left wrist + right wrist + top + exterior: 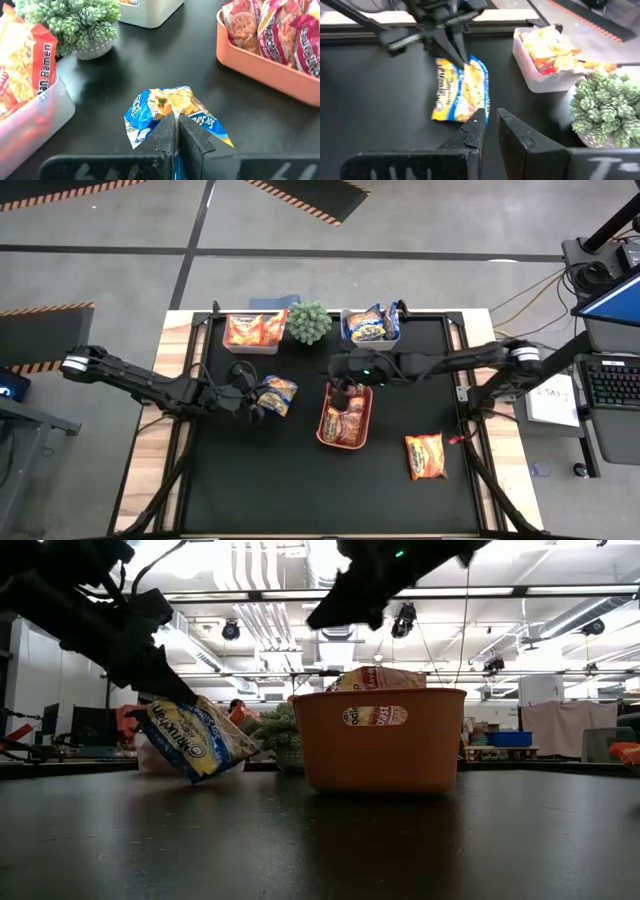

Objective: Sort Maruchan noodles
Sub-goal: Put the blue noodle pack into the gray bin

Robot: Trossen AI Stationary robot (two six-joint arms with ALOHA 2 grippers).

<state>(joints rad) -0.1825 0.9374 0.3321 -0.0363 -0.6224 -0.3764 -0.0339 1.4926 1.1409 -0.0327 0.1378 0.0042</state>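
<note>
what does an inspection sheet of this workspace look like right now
surface: black table top on a wooden bench
job's things: yellow-and-blue packet pinched in the left gripper, one end lifted in the low view; red packets in the orange tray; orange packets in the clear bin; blue packets in the second bin; one orange packet loose on the table
clutter: small potted succulent between the bins
grippers: left jaws shut on the packet; right gripper above the tray, jaws nearly shut, holding nothing
cables: wires beyond the table's right edge
surroundings: keyboard and screen at right
</note>
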